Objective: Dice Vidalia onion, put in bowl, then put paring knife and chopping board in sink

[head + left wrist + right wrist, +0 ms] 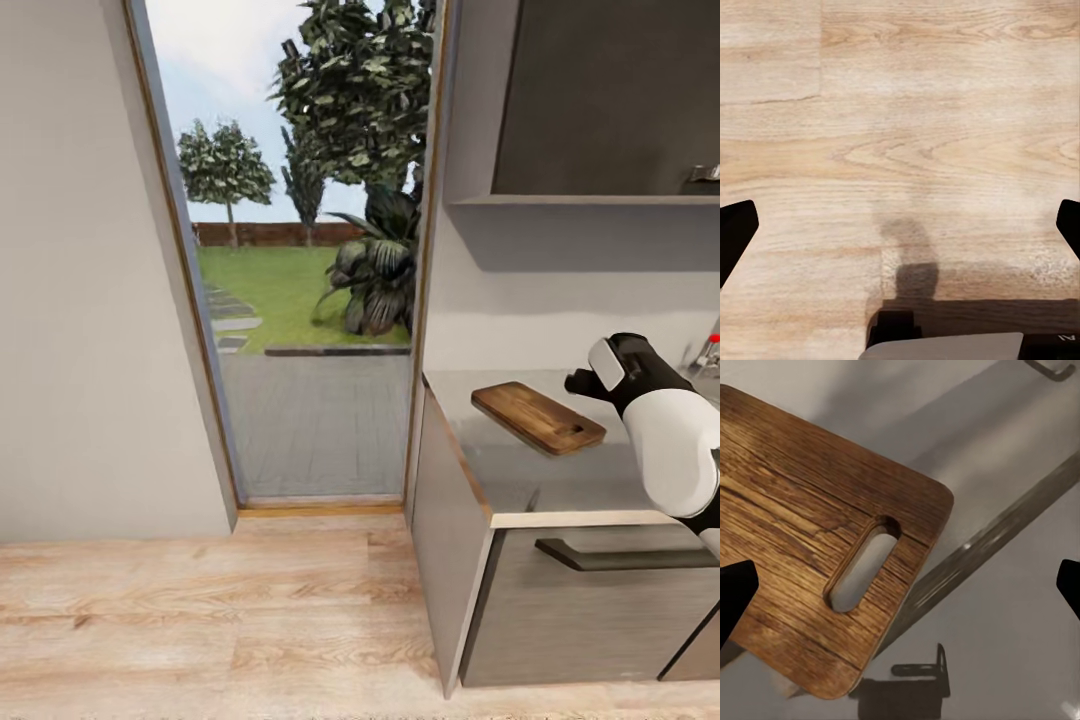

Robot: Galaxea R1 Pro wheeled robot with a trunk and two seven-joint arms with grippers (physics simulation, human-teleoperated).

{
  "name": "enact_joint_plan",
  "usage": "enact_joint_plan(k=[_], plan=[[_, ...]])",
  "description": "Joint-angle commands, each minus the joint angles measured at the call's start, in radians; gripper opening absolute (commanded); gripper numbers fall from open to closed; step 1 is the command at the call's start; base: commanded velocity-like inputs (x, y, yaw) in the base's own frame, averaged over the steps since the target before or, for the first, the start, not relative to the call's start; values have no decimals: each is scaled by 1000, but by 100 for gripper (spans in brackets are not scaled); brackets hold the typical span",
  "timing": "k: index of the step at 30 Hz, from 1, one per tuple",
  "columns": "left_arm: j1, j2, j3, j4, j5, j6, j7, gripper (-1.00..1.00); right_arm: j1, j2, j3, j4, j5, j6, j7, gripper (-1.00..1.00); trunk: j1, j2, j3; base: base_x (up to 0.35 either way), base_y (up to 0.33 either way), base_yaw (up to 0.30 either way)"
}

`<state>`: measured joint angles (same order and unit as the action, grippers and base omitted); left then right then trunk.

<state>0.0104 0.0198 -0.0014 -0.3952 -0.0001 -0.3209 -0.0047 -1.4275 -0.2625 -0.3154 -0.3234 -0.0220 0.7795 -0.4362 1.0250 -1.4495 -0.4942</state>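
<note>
The chopping board [538,417] lies flat on the grey bench [520,470], close to its left end and nearer the back edge, turned at an angle so that the end with the slot-shaped handle hole points toward the front right. The right arm [655,420] reaches in over the bench from the right, and its gripper hangs above the handle end of the board without touching it. In the right wrist view the board's handle hole [862,562] sits between the two dark fingers [733,596], which stand wide apart and hold nothing. The left gripper [900,225] points down at the pale wooden floor [900,112], its fingers [735,232] spread just as wide and empty. Left of the bench, a tall glass door [300,250] gives onto a lawn with trees. A red knob [712,343] shows at the far right edge above the bench.
</note>
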Motion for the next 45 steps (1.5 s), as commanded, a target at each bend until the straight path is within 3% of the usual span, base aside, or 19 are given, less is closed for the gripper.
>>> enact_joint_plan(k=[1, 45], plan=[[0, 0, 0, -1, 0, -1, -1, 100, -1, 0, -4, -1, -3, 3, -5, 100, 0, -1, -2, 0, 0, 0], [0, -1, 0, 1, 2, -1, -1, 100, -1, -33, -4, 29, -1, -49, -9, 100, 0, -1, -72, 0, 0, 0]])
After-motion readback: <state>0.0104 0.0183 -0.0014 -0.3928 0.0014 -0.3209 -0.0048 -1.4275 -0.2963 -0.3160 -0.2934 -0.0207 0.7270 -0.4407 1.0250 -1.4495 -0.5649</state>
